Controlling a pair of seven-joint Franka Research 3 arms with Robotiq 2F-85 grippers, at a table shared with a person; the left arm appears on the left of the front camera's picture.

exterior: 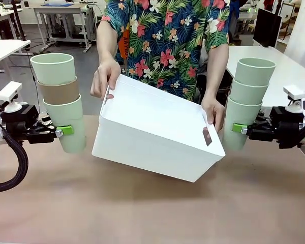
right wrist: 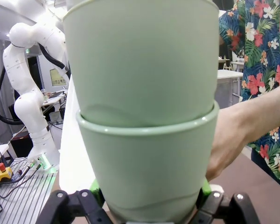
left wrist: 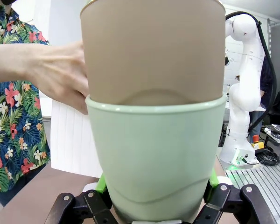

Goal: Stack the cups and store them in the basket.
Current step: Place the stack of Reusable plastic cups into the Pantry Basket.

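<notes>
Table: brown tabletop (exterior: 152, 218), nearest to me. Both stacks and the basket appear to be held off it.
Left gripper: black two-finger left gripper with green pads (exterior: 65, 131), clamped on the lowest cup of my left stack.
Left stack: three tall tapered matte tumblers nested upright. Pale mint green bottom cup (exterior: 67, 121), brown cup (exterior: 58, 93) in the middle, pale mint green top cup (exterior: 53, 67).
Right gripper: matching right gripper (exterior: 239, 128), closed on the lowest cup of my right stack.
Right stack: three pale mint green tumblers (exterior: 248, 92), nested upright.
Cup against fingers: in both wrist views the pads sit on either side of the bottom cup, low on its wall. The upper two cups stay in place only by nesting.
Basket: white rectangular plastic bin with smooth walls (exterior: 157, 140), between the stacks and tilted, lower towards my right. Its low corner is just beside the right stack. I cannot make out its opening.
Hands: the person grips each end, one hand (exterior: 105, 76) high and the other hand (exterior: 213, 113) low.
Step in hand: stacking looks done; I judge that storing remains.
Method: while the basket is still held tilted, I bring one stack at a time, tilted over the basket. I release only once the base rests inside.
</notes>
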